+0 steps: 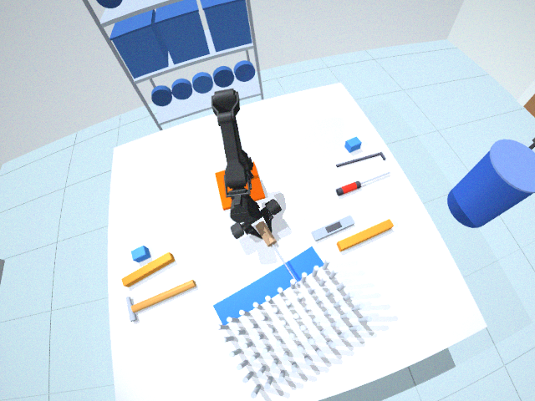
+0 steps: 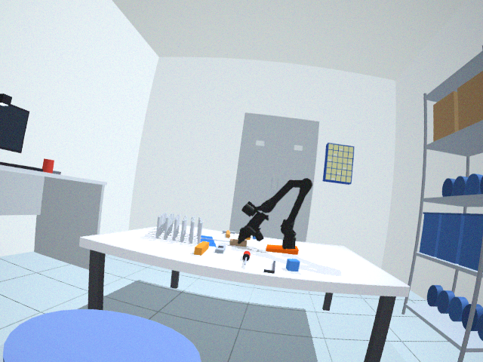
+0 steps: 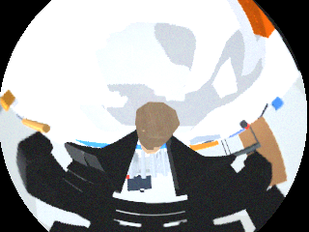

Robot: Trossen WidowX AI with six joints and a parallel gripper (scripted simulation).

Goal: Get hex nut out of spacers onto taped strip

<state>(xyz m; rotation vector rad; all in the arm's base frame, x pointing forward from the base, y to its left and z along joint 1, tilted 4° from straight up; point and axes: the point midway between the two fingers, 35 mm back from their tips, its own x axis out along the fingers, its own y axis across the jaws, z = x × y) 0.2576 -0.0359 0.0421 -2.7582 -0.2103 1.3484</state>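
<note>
Matte black jointed arm [image 1: 231, 142] (orange base plate [image 1: 240, 185]), seemingly unmarked.

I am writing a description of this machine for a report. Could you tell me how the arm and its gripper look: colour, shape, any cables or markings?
The arm is black all over, made of long boxy links with rounded joints, and stands on a flat orange base plate. The gripper is black too, with two parallel fingers and round dark knobs beside them. No loose cables or markings can be made out.

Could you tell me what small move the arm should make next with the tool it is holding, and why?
Probably ease the brown-handled tool straight forward along its lane. The gripper is shut on the handle, and the thin shaft lies across the blue taped strip, its tip only at the first spacers.
</note>
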